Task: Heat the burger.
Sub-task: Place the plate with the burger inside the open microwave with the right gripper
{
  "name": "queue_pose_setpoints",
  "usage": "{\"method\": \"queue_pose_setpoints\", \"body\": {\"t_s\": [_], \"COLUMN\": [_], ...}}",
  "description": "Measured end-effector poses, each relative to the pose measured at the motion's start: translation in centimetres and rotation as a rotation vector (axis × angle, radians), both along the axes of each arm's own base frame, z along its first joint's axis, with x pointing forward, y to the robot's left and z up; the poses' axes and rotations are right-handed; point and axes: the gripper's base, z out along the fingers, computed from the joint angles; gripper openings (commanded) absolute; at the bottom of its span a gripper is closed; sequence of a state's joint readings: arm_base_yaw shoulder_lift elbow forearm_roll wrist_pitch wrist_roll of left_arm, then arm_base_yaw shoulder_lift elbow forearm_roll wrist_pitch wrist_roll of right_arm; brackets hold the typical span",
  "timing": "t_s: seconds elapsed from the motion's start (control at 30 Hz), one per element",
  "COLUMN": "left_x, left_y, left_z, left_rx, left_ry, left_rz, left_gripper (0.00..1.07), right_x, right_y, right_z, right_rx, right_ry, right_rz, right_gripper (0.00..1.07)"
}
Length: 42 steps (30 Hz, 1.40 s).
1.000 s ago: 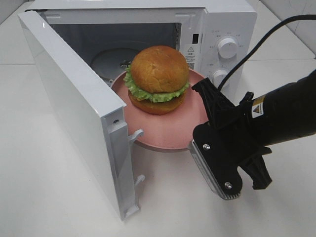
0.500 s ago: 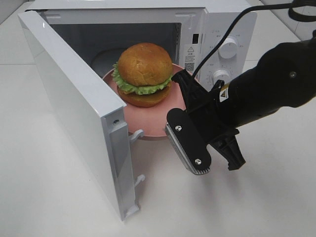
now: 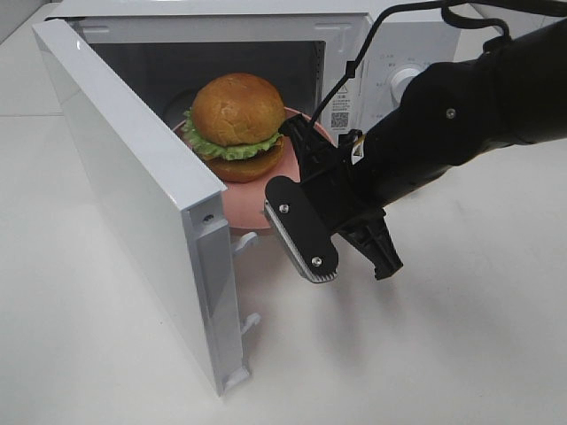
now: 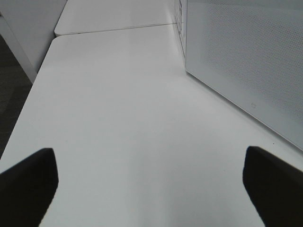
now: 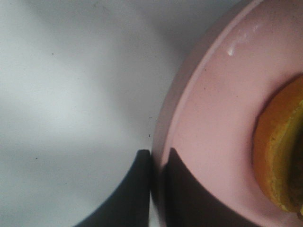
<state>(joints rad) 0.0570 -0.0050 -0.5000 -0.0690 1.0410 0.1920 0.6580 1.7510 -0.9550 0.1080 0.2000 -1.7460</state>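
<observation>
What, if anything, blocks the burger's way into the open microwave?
Nothing visible does. The door of the white microwave stands wide open to the left, and the round golden-bun burger on its flat pink plate sits at the mouth of the dark cavity. The right hand, shut on the plate's rim, is on the outer side.

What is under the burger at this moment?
The burger sits on a pink plate, which the right gripper pinches at the rim. The plate is partly inside the microwave. The burger covers the plate's middle, and what lies below the plate cannot be seen.
</observation>
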Motion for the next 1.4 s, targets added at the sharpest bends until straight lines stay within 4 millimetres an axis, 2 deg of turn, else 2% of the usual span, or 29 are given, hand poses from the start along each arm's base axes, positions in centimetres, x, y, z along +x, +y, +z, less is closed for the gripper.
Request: {"method": "queue_pose_setpoints", "body": {"t_s": [0.4,1.0,1.4], "left_x": [0.0,0.0,0.0], "left_y": [0.0,0.0,0.0], "left_z": [0.0,0.0,0.0], "left_rx": [0.0,0.0,0.0], "left_ry": [0.0,0.0,0.0], "left_rz": [0.0,0.0,0.0], "left_gripper": [1.0,1.0,1.0], "right_x": [3.0,6.2,7.8], "right_y": [0.9,2.9,4.0], "right_z": [-0.2,-0.8,-0.4], "right_rx": [-0.015,-0.001,0.032], "right_ry": [-0.005,0.014,0.023], "right_rz": [-0.012,-0.053,-0.096], "right_gripper": [0.0,0.0,0.0]}}
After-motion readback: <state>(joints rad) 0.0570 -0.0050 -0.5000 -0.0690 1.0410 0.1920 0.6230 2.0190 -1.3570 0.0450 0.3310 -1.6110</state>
